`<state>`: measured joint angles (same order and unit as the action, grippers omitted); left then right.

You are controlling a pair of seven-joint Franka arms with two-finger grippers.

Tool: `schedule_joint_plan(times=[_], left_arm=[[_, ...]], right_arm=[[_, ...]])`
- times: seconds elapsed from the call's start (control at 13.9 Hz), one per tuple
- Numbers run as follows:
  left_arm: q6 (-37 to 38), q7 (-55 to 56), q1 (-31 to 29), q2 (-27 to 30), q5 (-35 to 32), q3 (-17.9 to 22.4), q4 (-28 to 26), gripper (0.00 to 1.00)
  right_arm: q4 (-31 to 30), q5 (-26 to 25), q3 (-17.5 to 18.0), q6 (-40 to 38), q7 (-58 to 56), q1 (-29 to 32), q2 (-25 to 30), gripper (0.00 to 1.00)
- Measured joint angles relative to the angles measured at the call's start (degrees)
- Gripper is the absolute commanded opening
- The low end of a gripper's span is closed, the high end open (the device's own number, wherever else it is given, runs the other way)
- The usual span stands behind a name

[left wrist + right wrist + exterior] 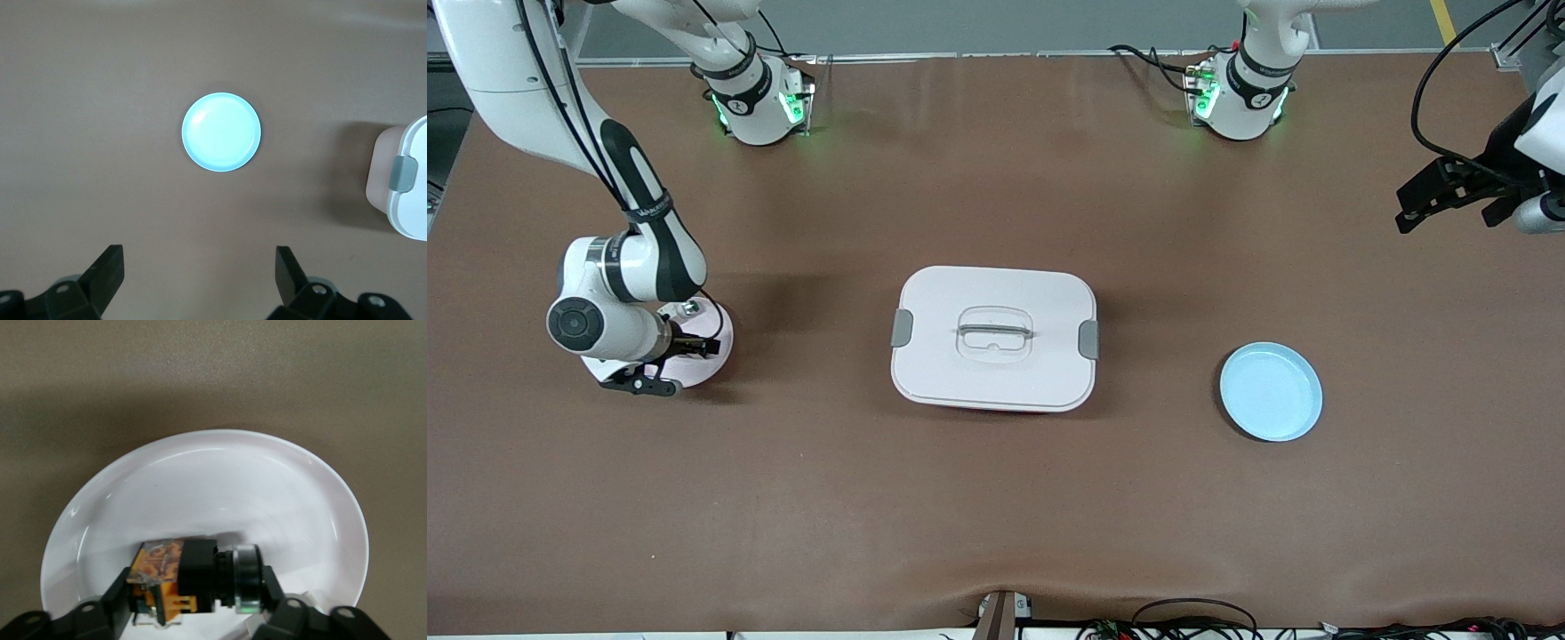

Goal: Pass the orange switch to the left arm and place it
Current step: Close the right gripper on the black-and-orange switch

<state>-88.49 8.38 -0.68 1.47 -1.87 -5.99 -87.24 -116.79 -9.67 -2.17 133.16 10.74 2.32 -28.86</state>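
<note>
Right gripper (197,600) fingers are closing around the orange switch (180,577), end to end, down in the white plate (200,473) at the right arm's end of the table. The switch sits low in that plate. Mid-table, the box (994,338) sits lidded. The left gripper (200,280) waits up in the air, fingers spread wide, over the table near the blue plate (1270,391).

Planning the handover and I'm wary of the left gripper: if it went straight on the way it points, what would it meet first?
Probably bare table; the left gripper, open, looks down just short of the blue plate.
</note>
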Motion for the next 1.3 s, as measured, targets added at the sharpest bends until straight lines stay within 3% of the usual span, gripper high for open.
schedule_joint_plan(times=[0.22,0.65,1.3], left_arm=[[0.00,0.00,0.00,0.00,0.00,0.00,0.00,1.00],[0.00,0.00,0.00,0.00,0.00,0.00,0.00,1.00],[0.00,0.00,0.00,0.00,0.00,0.00,0.00,1.00]], right_arm=[[0.00,-0.14,0.00,0.02,0.00,0.00,0.00,0.29],[0.29,-0.37,0.01,-1.76,-0.02,0.01,0.21,0.29],[6.76,-0.46,0.88,-22.42,0.04,-3.75,8.42,0.28]])
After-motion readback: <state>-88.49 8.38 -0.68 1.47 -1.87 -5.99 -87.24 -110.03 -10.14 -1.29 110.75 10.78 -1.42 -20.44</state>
